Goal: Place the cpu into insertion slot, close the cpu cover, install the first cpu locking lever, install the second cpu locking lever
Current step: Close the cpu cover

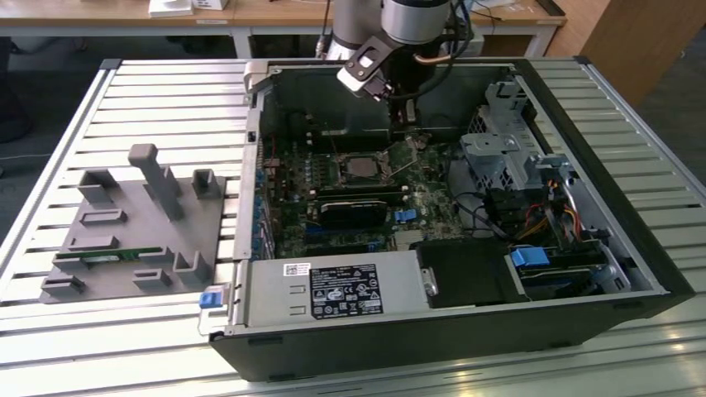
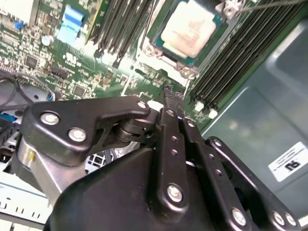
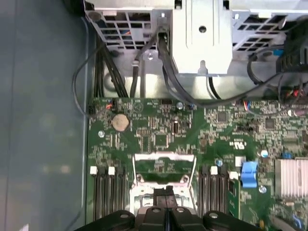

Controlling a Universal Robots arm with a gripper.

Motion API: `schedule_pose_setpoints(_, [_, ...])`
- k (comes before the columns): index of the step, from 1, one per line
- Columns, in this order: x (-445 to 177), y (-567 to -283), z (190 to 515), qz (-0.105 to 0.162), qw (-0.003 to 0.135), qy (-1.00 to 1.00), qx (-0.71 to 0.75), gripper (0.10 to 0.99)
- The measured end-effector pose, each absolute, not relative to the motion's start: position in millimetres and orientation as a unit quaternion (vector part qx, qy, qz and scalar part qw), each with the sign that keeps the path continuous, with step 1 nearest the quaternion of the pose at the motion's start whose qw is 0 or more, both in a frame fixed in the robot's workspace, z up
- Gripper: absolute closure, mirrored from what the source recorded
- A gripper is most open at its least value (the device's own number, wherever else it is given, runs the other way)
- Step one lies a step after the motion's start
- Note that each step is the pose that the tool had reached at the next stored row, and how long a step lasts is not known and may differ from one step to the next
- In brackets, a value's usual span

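The arm (image 1: 411,18) stood above the gripper (image 1: 402,120), which pointed steeply downward beneath a tilted wrist. In both wrist views its black fingers (image 2: 166,125) (image 3: 160,195) lay pressed together along their length, seemingly with nothing between them, linkage bars folded inward behind the tips.

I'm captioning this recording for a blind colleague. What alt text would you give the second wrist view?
The black gripper, fingers pressed together, points at a green motherboard, its tip close to the cpu, a silver-beige square chip sitting in its socket between rows of black memory slots.
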State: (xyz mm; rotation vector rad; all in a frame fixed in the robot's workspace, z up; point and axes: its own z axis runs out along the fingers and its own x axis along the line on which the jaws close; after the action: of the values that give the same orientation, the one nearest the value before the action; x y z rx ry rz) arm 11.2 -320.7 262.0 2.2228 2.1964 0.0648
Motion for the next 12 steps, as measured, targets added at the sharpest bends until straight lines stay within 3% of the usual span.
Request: schedule_pose_setpoints(12, [27.1,-320.6,259.6,0.020,0.007,0.704,0.710,0.980])
